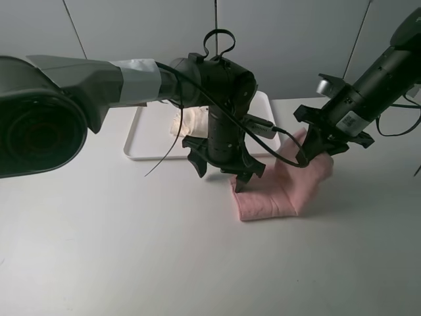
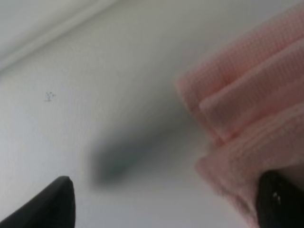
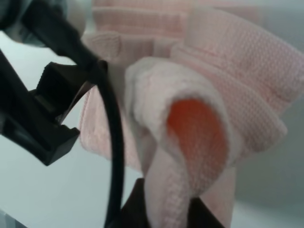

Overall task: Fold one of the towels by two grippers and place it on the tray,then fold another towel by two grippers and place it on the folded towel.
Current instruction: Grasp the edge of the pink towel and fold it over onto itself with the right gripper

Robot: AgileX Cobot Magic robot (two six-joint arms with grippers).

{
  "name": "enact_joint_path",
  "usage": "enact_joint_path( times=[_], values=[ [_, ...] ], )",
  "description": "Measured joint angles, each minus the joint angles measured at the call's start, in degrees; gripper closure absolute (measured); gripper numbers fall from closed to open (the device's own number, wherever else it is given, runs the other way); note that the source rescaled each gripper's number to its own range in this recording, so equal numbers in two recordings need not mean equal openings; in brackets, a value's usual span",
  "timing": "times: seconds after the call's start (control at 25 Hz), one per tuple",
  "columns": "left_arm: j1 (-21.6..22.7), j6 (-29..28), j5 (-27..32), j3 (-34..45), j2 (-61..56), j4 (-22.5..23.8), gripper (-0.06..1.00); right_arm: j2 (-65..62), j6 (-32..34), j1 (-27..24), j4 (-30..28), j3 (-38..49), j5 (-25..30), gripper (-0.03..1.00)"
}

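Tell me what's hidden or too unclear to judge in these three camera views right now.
- Cream towel, high view: mostly behind the left arm; fold unreadable.
- Tray, high view: near right part covered by the left tool.
- Pink towel, left wrist view: blurred and cut off by the frame edge.
- Right tool: tips buried in pink cloth.
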Motion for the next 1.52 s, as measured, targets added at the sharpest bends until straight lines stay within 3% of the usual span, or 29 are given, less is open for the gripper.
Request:
enact_joint_path(
  times=[0.36,0.6,1.12,1.52],
  values=[
    [0.25,0.25,0.15,0.0,0.0,-0.55,-0.03,-0.21,-0.25,2.1,2.52,2.92,-3.19,0.9],
    [1.12,0.47,0.21,0.0,0.0,-2.37,-0.03,-0.33,-8.3,2.23,14.39,10.79,-9.59,0.9],
    [1.53,1.44,0.35,0.0,0.12,-4.06,-0.03,-0.44,-22.16,2.37,36.2,17.14,-14.26,0.9],
    [1.99,2.02,0.35,0.0,0.12,-5.2,-0.03,-0.44,-27.06,2.49,41.23,18.77,-15.92,0.9]
  ],
)
